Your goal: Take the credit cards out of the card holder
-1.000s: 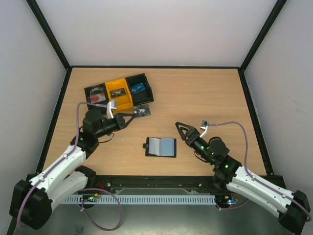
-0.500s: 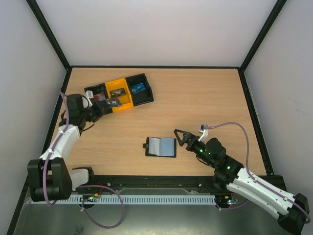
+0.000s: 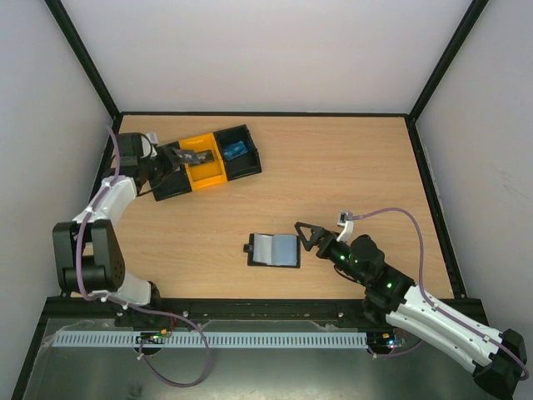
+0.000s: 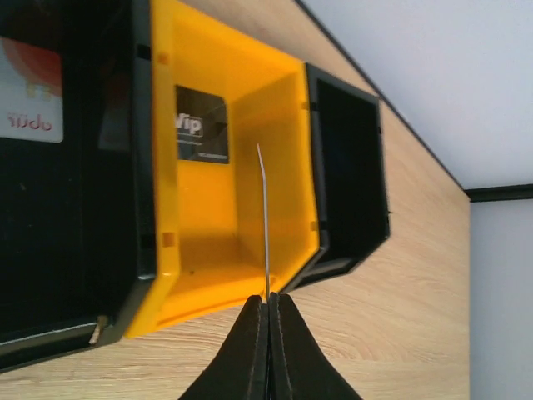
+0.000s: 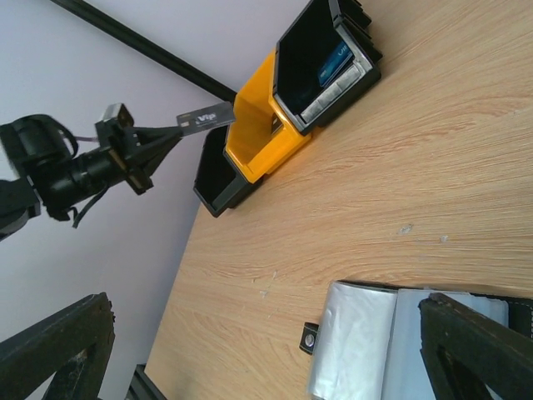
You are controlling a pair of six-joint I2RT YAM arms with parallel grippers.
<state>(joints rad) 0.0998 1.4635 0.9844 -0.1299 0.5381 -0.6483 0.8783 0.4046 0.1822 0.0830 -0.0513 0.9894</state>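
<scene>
Credit card [image 4: 264,217], gripped edge-on in my closed left jaws, hangs over the yellow middle compartment of the tray [image 4: 158,208], so I judge release comes next. Card holder [image 3: 275,250] lies open on the counter [image 3: 350,167], well apart from the tray. My right jaws stand wide open, empty, on the holder's side away from the tray.
</scene>
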